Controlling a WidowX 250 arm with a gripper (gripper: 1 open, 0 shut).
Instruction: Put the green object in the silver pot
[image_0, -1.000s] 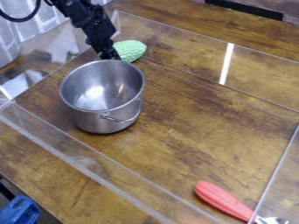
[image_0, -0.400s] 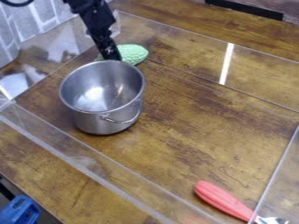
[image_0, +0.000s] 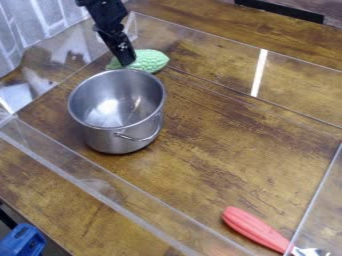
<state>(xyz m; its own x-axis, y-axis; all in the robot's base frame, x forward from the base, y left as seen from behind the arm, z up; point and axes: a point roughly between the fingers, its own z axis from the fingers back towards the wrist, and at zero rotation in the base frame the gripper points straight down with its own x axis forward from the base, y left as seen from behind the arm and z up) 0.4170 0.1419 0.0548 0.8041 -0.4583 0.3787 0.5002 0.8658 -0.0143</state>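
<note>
Since a second ago the black robot gripper (image_0: 123, 55) has shifted up and toward eleven o'clock, away from the pot's far rim, and more of the green lump now shows beside it.

By size: the brown wooden table top (image_0: 227, 130) under a clear plastic enclosure fills the view. On it, toward nine o'clock of centre, stands the shiny round stainless-steel silver pot (image_0: 118, 110), straight-sided, a loop handle facing the camera, empty inside. Near five o'clock, well apart from everything else, lies the red-orange elongated object (image_0: 257, 228).

Smallest is the task's small light-green oval lump (image_0: 150, 61), resting on the table just beyond the pot's rim at about one o'clock of the pot.

From the fingertips it lies at three o'clock, touching or nearly so. Its long axis looks to run roughly eight to two o'clock. Whether the fingers are apart or together cannot be made out; they do not appear to hold the lump.
</note>
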